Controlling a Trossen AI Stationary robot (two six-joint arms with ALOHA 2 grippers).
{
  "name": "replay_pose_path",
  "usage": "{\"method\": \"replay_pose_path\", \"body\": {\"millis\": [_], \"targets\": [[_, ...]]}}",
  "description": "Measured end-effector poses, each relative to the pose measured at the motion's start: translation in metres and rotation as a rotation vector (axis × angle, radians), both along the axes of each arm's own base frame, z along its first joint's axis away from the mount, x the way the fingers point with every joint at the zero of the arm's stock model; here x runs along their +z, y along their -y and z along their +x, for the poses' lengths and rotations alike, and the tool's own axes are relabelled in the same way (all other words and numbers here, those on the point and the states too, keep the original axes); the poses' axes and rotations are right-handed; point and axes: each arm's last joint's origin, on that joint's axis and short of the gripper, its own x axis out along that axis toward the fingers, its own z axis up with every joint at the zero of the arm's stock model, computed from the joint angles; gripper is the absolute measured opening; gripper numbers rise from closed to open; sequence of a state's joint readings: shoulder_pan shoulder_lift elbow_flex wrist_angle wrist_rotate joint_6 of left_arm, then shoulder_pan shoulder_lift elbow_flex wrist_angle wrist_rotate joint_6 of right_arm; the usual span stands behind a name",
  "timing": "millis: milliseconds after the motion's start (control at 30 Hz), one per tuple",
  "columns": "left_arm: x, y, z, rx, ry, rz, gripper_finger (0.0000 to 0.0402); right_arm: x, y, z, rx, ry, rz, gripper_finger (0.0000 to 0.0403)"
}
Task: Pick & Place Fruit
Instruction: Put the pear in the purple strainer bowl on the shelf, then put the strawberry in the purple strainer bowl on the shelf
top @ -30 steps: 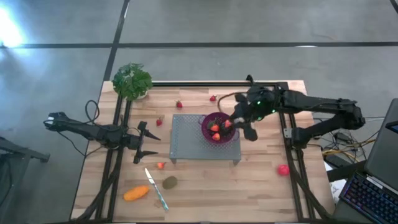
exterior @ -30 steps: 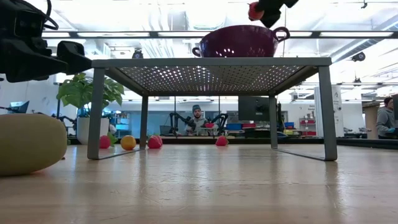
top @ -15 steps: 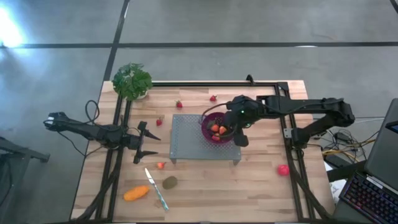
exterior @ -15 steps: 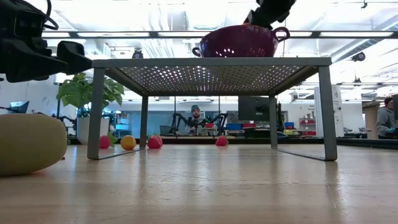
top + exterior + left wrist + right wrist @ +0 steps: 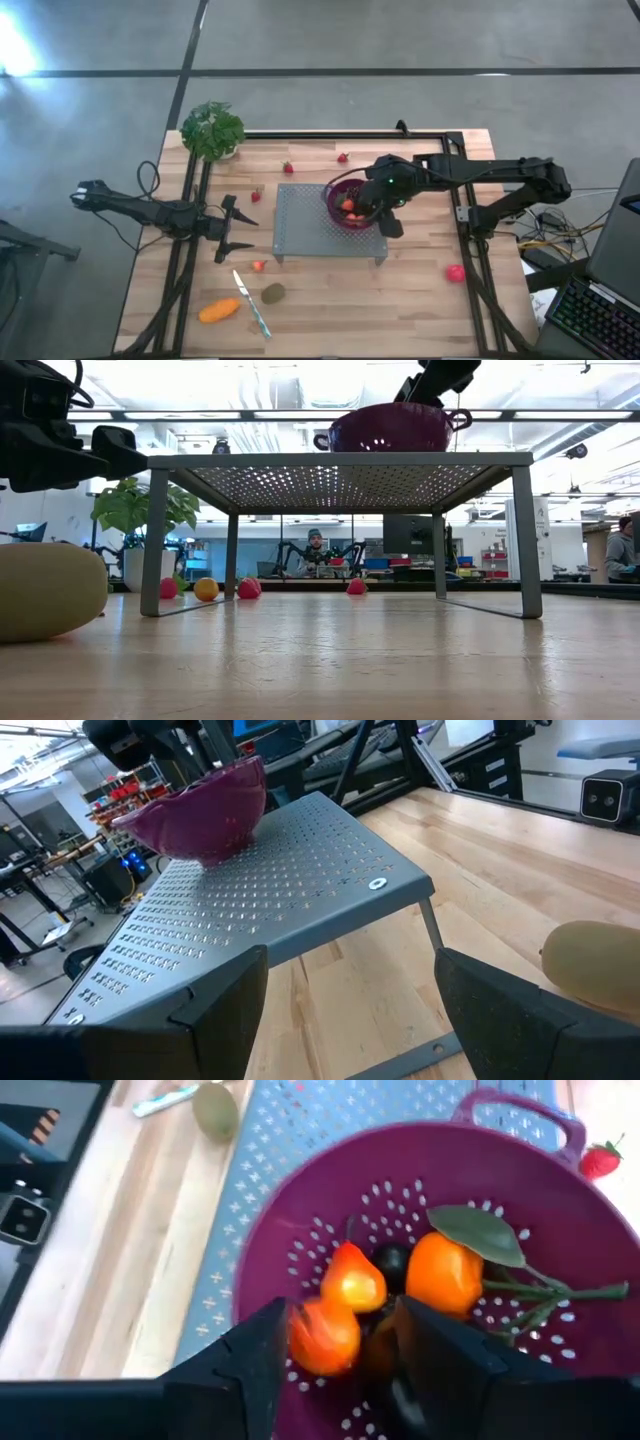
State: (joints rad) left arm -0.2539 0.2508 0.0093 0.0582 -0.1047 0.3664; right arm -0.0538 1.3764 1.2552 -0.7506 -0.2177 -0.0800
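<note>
Step in hand: release. The right gripper (image 5: 340,1355) hangs inside the purple colander (image 5: 300,1230) on the perforated rack (image 5: 300,225), fingers parted around an orange-red fruit (image 5: 325,1335). Next: retract upward. The left gripper (image 5: 228,228) waits left of the rack, fingers wide, empty.

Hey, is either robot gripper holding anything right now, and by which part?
Nothing held. The right gripper is open over the purple colander, a red-orange fruit lying loose between its fingers. The left gripper is open and empty.
</note>
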Motion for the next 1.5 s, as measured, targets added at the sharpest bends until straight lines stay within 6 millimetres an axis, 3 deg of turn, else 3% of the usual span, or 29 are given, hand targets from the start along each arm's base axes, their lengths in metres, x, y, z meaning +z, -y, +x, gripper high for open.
{"method": "replay_pose_path", "body": {"millis": [167,333,500,667,833,1067,1500], "targets": [[0.000,0.000,0.000,0.000,-0.001,0.000,0.0291,0.010,-0.001,-0.006,0.009,0.018,-0.008,0.0196],[0.000,0.000,0.000,0.000,0.000,0.000,0.0291,0.047,0.003,-0.022,-0.051,0.119,-0.092,0.0179],[0.000,0.000,0.000,0.001,0.000,0.000,0.0291,0.083,0.026,-0.042,-0.210,0.203,-0.152,0.0153],[0.000,0.000,0.000,0.000,-0.001,0.000,0.0291,0.097,0.051,-0.066,-0.392,0.110,-0.100,0.0135],[0.000,0.000,0.000,0.000,0.000,0.000,0.0291,0.097,0.068,-0.072,-0.540,0.073,-0.106,0.0124],[0.000,0.000,0.000,0.000,0.000,0.000,0.0291,0.075,0.112,-0.059,-0.695,-0.039,-0.101,0.0111],[0.000,0.000,0.000,0.000,0.000,0.000,0.0291,0.023,0.186,-0.037,-0.697,-0.235,-0.159,0.0080]]}}
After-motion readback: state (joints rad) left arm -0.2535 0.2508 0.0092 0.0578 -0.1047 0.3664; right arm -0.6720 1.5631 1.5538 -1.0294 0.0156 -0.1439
